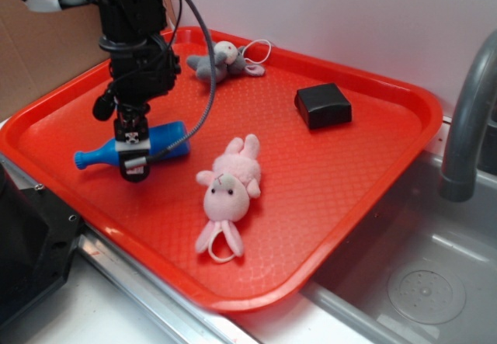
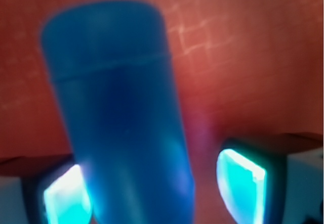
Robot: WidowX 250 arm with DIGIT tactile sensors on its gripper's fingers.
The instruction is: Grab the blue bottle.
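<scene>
Gripper (image 1: pixel 133 161) lowered over the blue bottle (image 1: pixel 167 144) on the red tray (image 1: pixel 326 181).
Jaws parted, straddling the bottle body, one pad (image 2: pixel 240 183) apart from it.

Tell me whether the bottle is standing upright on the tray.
No. The bottle lies on its side on the tray, neck pointing left.
</scene>
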